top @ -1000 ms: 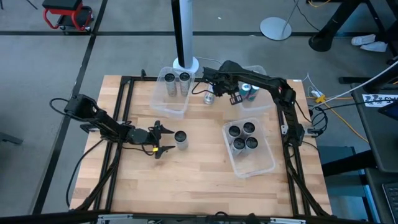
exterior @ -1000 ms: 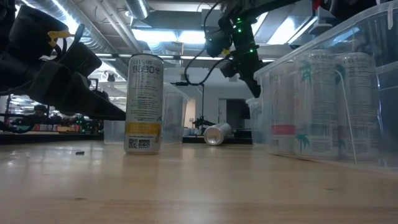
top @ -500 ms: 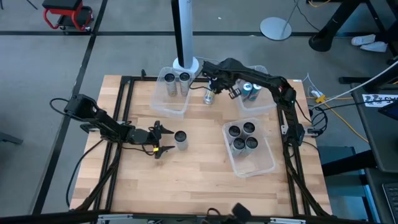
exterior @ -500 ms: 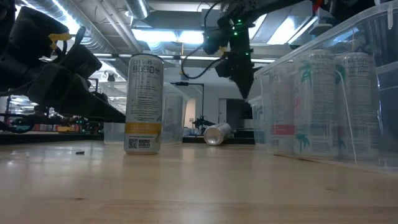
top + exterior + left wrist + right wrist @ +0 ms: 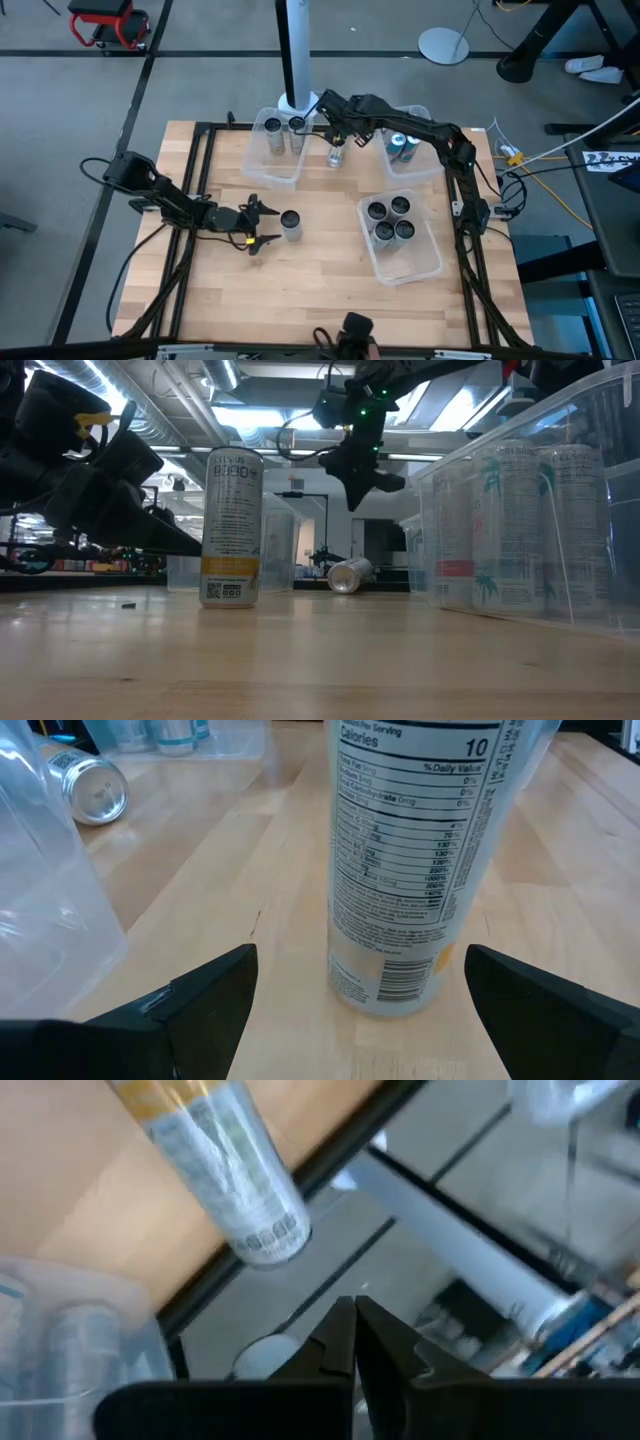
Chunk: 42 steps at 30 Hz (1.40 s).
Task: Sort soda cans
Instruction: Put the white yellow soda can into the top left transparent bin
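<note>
A: High view first: we have our left pincer (image 5: 262,223) spread wide just short of the standing can (image 5: 291,224) near the middle of the bench (image 5: 320,290), the can in front of the fingertips, not yet touching it as far as we can tell.

B: And our right pincer (image 5: 327,117) is shut on nothing, hanging by the far edge above the fallen can (image 5: 336,156) between the two far bins.

A: If we close off-centre, we judge the upright can could tip over.

B: The lying one could roll when nudged, since nothing blocks it.

A: We can't read the labels of the four cans in the near right bin (image 5: 425,268) from above.

B: Nor see how high our right pincer hangs.
</note>
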Each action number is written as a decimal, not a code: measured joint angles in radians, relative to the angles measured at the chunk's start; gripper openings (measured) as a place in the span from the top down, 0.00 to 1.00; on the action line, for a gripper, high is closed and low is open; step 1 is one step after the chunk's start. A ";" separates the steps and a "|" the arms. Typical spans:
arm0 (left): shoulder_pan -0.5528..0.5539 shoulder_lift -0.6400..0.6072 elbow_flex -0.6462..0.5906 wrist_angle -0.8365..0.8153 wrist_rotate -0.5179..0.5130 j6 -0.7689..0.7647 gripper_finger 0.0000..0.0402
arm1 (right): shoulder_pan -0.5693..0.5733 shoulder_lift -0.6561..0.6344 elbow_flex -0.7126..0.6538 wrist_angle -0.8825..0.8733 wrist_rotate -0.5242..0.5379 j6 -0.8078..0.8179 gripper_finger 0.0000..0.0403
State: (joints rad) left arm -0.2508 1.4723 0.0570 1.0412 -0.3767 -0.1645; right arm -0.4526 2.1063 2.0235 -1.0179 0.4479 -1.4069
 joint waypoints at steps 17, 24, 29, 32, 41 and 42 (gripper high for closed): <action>0.003 0.000 0.001 0.056 -0.001 0.126 0.14 | 0.000 0.013 -0.195 0.100 -0.049 -0.371 0.20; 0.003 0.000 0.001 0.062 -0.001 0.144 0.14 | 0.001 0.015 -0.264 0.145 -0.056 -0.382 0.08; 0.003 0.000 0.001 0.062 -0.001 0.147 0.14 | 0.001 0.015 -0.331 0.249 -0.074 -0.405 0.09; 0.003 0.000 0.001 0.062 -0.001 0.147 0.14 | 0.001 0.015 -0.359 0.325 -0.074 -0.402 0.11; 0.003 0.000 0.001 0.063 -0.001 0.153 0.14 | 0.000 0.075 -0.376 0.374 -0.053 -0.405 0.11; 0.003 0.000 0.001 0.062 -0.001 0.154 0.14 | 0.000 0.083 -0.376 0.373 -0.049 -0.405 0.12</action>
State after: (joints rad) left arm -0.2478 1.4719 0.0582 1.1037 -0.3779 -0.0109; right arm -0.4530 2.1891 1.6474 -0.6446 0.3993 -1.8115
